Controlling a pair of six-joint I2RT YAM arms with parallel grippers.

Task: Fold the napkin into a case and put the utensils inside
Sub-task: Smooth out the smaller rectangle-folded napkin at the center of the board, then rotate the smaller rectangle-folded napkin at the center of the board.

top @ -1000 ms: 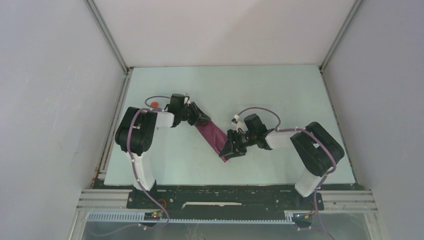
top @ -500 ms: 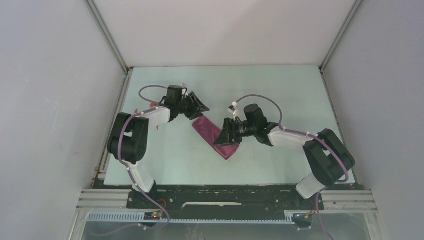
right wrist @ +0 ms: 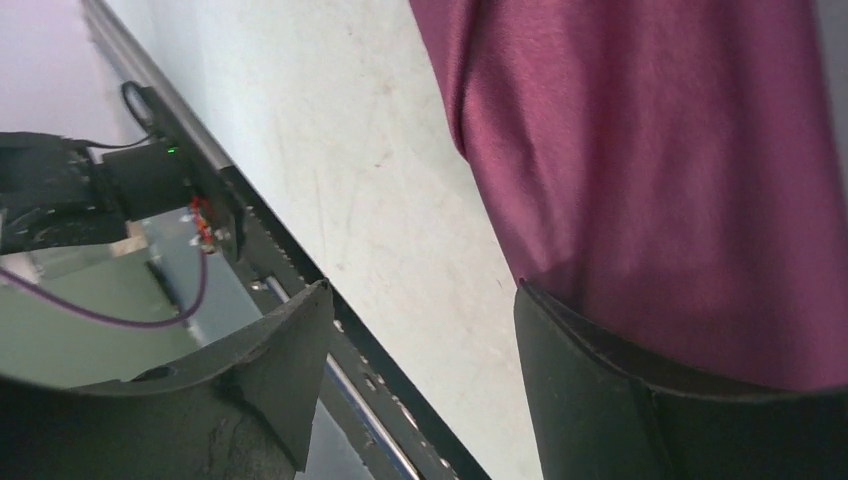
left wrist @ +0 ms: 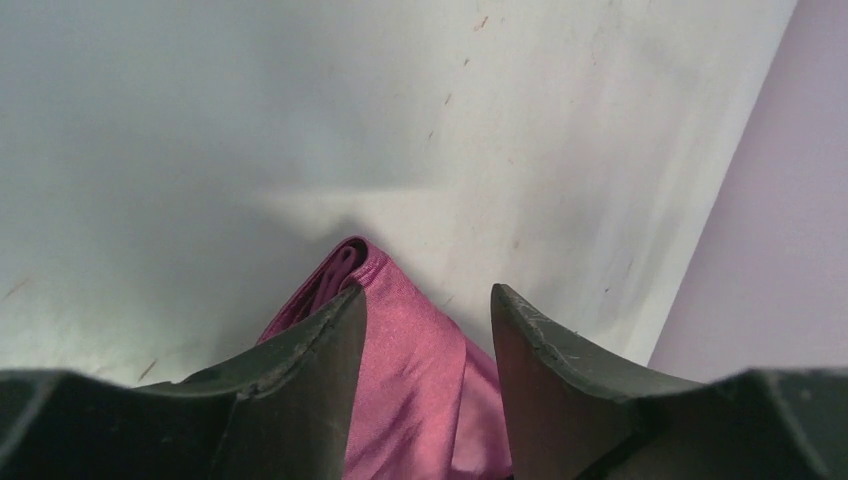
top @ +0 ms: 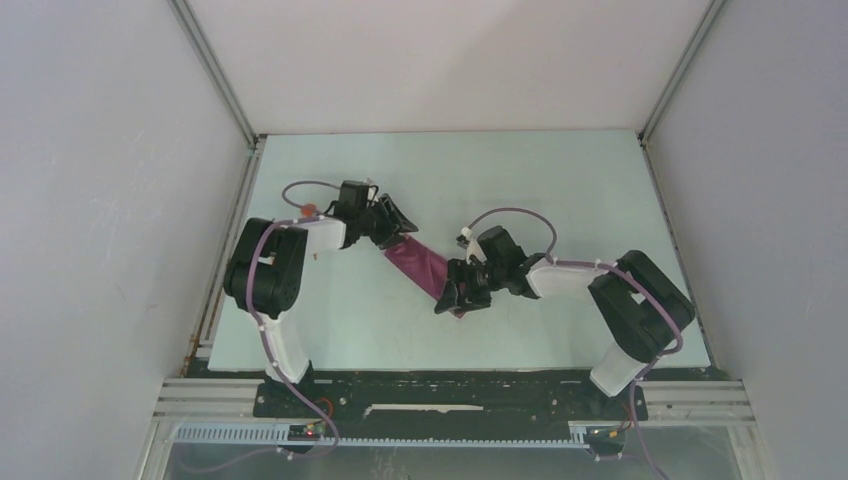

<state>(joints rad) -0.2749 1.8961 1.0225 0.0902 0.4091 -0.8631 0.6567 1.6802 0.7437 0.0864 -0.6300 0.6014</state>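
The maroon napkin [top: 425, 270] lies on the table as a long narrow folded strip, the case, running diagonally from far left to near right. My left gripper [top: 400, 232] is at its far end. In the left wrist view the gripper [left wrist: 428, 300] is open, with the cloth [left wrist: 410, 350] between the jaws and the left finger [left wrist: 320, 350] resting on its edge. My right gripper [top: 455, 297] is at the near end. In the right wrist view it [right wrist: 422, 290] is open, with the cloth [right wrist: 650, 170] lying against its right finger [right wrist: 600, 400]. One small orange utensil [top: 309, 210] shows behind the left arm.
The pale table [top: 560, 170] is walled on three sides. Its near edge has a black rail [right wrist: 300, 270] close below the right gripper. The left arm's elbow [top: 262, 270] stands near the table's left edge.
Half a second ago both grippers were farther back, the right one over the strip's middle. Now both have moved nearer, back onto the strip's two ends. The cloth lies much as before.
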